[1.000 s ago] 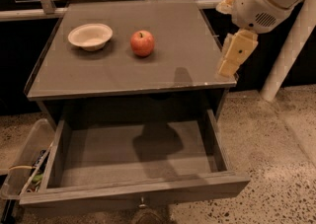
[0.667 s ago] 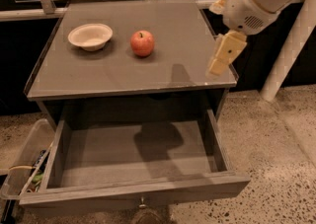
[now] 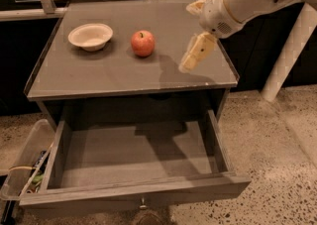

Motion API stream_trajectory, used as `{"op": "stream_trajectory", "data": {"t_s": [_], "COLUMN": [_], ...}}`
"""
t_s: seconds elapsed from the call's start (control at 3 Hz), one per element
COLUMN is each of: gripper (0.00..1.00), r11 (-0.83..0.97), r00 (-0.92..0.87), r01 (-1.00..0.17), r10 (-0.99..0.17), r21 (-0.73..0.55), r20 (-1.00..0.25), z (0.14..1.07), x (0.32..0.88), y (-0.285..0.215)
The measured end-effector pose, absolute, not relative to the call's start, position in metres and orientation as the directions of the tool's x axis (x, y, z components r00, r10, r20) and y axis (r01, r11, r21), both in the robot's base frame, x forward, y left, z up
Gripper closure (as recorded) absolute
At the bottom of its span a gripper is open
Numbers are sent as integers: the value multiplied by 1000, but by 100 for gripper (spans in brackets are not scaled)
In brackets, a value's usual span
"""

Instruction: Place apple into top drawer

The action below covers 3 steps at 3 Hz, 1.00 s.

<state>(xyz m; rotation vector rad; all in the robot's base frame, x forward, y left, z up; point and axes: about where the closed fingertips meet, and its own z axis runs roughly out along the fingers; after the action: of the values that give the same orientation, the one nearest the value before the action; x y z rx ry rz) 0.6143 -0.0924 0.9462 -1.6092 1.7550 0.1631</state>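
Observation:
The red apple (image 3: 142, 43) with a short stem stands on the cabinet top (image 3: 124, 75), right of a cream bowl. The top drawer (image 3: 133, 157) below is pulled fully open and holds nothing; its small metal knob (image 3: 142, 202) shows on the front panel. My gripper (image 3: 195, 53) hangs from the white arm above the right part of the cabinet top, about a hand's width to the right of the apple and holding nothing.
A shallow cream bowl (image 3: 90, 36) sits at the left of the cabinet top. A clear plastic bin (image 3: 25, 167) with small items stands on the floor left of the drawer. A white post (image 3: 290, 55) leans at the right. Speckled floor lies around.
My gripper has moved left over the cabinet top, closer to the apple. The apple, bowl and drawer have not moved.

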Motion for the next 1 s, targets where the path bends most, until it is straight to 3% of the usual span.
{"op": "stream_trajectory", "data": {"t_s": [0.67,1.0], "gripper": [0,0], "r11": [197,201], "r00": [55,52], "r01": [-954,-955], "r10": [-627,-616], "r21": [-226,-220], "r20": [-777,-786], "z": [931,930], "x": [665,668], "y": [-34,-33]}}
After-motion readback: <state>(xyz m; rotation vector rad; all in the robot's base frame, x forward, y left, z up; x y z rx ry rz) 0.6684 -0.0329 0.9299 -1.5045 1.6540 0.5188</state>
